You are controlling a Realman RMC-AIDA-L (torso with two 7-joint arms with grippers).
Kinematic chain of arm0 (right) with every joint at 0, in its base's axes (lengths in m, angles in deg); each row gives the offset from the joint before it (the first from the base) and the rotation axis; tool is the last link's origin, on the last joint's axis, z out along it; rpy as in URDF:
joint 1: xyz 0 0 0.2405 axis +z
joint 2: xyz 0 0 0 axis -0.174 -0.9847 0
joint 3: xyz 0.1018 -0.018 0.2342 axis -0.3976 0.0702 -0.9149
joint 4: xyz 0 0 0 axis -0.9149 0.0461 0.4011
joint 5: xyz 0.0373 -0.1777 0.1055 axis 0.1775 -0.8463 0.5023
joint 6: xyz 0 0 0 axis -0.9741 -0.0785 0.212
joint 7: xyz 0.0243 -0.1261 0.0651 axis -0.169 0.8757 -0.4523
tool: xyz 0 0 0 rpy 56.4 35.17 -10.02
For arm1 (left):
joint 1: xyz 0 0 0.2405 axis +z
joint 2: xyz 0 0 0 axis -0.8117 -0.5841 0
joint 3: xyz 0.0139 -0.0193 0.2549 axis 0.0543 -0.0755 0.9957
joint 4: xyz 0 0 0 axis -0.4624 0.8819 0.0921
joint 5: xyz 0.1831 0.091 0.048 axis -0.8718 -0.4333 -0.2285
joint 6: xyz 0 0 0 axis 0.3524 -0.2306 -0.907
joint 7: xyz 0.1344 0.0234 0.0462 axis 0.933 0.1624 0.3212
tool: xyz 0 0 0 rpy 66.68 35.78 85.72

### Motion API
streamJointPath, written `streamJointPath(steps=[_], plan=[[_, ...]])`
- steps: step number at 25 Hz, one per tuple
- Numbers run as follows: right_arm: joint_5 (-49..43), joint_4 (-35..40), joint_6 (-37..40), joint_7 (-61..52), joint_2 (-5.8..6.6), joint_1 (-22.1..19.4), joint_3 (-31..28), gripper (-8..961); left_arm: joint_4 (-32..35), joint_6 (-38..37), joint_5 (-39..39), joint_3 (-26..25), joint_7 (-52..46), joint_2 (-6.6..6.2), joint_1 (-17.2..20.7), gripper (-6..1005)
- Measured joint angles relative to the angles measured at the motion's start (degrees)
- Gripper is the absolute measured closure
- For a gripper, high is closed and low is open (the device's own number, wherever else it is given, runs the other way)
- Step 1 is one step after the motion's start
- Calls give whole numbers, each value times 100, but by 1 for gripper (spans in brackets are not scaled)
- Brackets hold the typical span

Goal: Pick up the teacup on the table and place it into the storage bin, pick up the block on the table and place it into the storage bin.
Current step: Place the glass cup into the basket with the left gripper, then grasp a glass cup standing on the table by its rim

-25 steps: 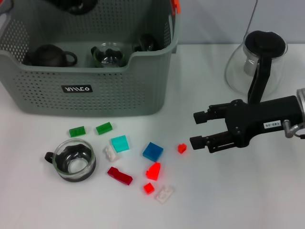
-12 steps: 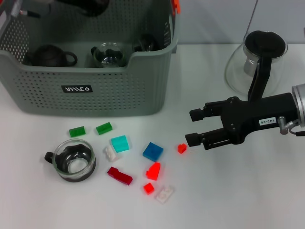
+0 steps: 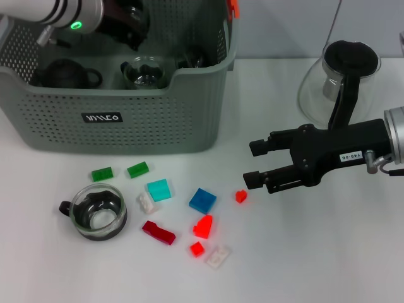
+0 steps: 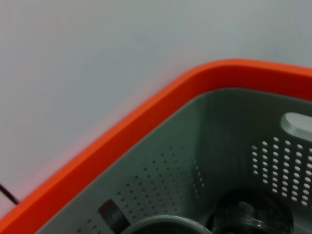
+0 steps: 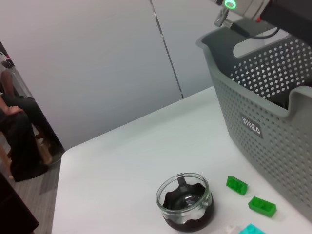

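A glass teacup (image 3: 96,213) with a dark base stands on the table at the front left; it also shows in the right wrist view (image 5: 185,201). Loose blocks lie to its right: two green (image 3: 101,173), a cyan one (image 3: 159,189), a blue one (image 3: 202,200), several red ones and two white. A small red block (image 3: 240,196) lies just below and left of my open right gripper (image 3: 252,164), apart from it. The grey-green storage bin (image 3: 158,120) holds a dark teapot (image 3: 66,74) and a glass cup (image 3: 144,72). My left gripper (image 3: 125,25) hangs over the bin's back.
A glass pot (image 3: 341,82) with a black lid and handle stands at the back right, behind my right arm. The left wrist view shows the bin's orange rim (image 4: 146,112) and perforated inner wall. White table spreads to the front right.
My right gripper has moved left and slightly up, closer to the small red block. My left arm has come further into view over the bin.
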Motion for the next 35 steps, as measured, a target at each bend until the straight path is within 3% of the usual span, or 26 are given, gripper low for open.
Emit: streamJointPath(steps=[7,23,29,33,35], plan=[[-1,0,-85,0,1,2,35,102,-72,231,-40,156,1,66,61,948],[-9,-4,-154,0,-14,10,44,104,-61,468,-44,200,-2,158,116,786],[-9,-8,-214,4,-16,10,44,102,494,188,32,-137,-244,91,300,517],[-9,-9,-257,22,-17,10,44,102,1568,-866,490,-1009,-372,42,636,359],[-8,-9,-265,32,-20,10,44,102,1967,-1559,950,-1496,-370,-43,768,309]])
